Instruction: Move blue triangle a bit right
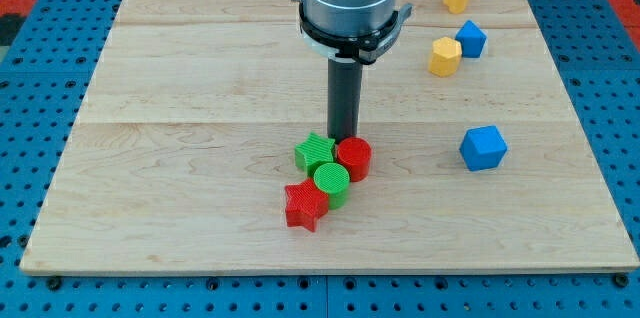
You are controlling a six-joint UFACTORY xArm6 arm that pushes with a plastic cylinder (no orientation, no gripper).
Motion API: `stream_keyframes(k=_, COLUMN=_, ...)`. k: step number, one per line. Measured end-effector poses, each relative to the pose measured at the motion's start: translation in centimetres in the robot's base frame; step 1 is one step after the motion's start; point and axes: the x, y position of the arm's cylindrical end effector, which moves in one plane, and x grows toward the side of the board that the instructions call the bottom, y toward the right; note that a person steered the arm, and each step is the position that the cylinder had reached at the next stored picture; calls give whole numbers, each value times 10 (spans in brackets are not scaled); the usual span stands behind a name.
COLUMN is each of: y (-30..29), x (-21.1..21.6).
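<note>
Behind the green star [314,150] and red cylinder [354,157], the gripperless tip [344,140] sits well left of the untouched blue triangle [483,147].

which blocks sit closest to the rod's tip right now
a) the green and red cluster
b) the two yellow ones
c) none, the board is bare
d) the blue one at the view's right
a: my tip comes down right at the top edge of the cluster, between the green star and the red cylinder, with the green cylinder and red star just below.
</note>
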Motion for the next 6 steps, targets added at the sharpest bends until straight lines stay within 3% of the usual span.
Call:
stream_keyframes(k=3, y=27, x=2)
stream_keyframes(k=4, y=70, x=65)
stream_keyframes(k=5, y=132, x=75)
stream_keyframes(k=6, y=177, x=55)
